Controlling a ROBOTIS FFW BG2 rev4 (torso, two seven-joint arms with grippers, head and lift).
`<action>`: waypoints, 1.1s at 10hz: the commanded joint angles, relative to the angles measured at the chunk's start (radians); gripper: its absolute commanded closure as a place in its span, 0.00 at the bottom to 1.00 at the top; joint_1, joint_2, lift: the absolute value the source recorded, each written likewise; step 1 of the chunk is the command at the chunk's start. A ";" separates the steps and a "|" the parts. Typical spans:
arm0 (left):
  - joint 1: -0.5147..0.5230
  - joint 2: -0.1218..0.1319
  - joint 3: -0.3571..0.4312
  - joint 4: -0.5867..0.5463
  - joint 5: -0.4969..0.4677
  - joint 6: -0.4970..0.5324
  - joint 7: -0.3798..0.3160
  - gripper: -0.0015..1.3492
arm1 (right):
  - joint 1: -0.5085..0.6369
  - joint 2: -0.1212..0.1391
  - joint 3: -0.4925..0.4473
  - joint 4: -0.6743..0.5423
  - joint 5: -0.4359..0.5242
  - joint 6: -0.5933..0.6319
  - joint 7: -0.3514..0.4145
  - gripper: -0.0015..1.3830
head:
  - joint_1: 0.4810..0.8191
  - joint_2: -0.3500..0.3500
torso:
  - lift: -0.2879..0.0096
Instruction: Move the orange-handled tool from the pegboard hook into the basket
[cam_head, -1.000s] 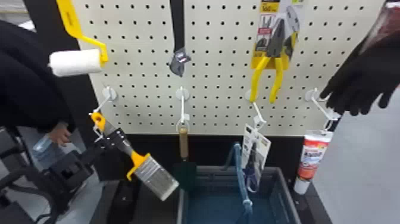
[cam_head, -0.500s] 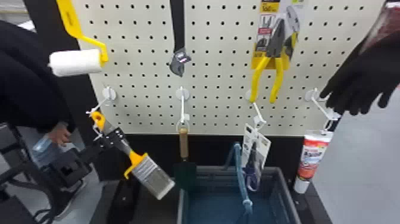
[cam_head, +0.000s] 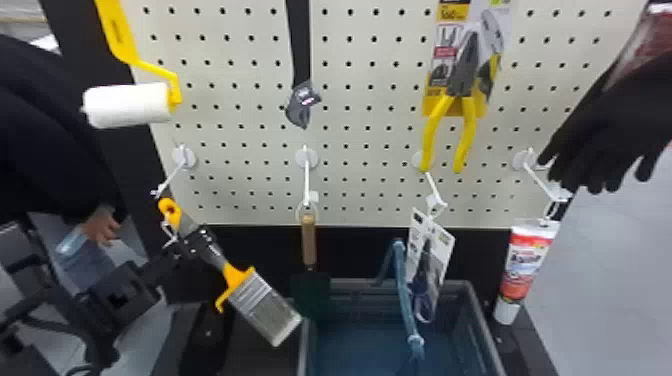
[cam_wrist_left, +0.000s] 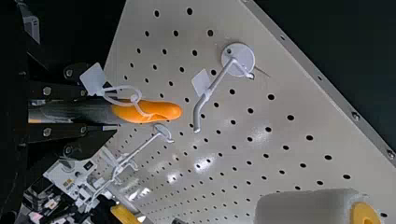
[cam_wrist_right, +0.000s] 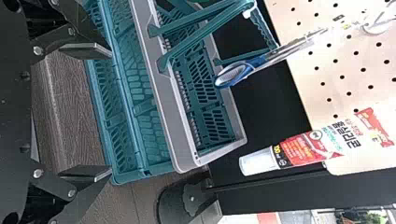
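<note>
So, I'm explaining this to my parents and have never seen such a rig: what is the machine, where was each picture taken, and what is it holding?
It is a robot with two black arms, each ending in a gripper with two flat fingers. One picture looks down from its head; the other two come from cameras on its wrists, shown turned sideways.

The left gripper is closed on the handle of an orange-handled paintbrush, in front of a pegboard. The right gripper is open and empty, near the basket below the board.

Around the board hang a paint roller, a wrench, yellow-handled pliers, a wooden-handled trowel, scissors and a tube.
</note>
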 joint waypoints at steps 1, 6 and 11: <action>0.021 -0.007 0.002 -0.019 0.003 -0.004 0.001 0.90 | 0.000 0.000 -0.001 0.002 -0.005 0.004 0.000 0.29 | 0.20 0.50 | 0.63; 0.141 -0.043 0.026 -0.085 -0.008 -0.056 0.016 0.90 | -0.011 0.000 0.000 0.012 -0.006 0.010 0.011 0.29 | 0.20 0.50 | 0.63; 0.216 -0.064 0.035 -0.087 -0.097 -0.124 0.019 0.90 | -0.013 0.000 0.000 0.015 -0.008 0.010 0.017 0.29 | 0.20 0.50 | 0.63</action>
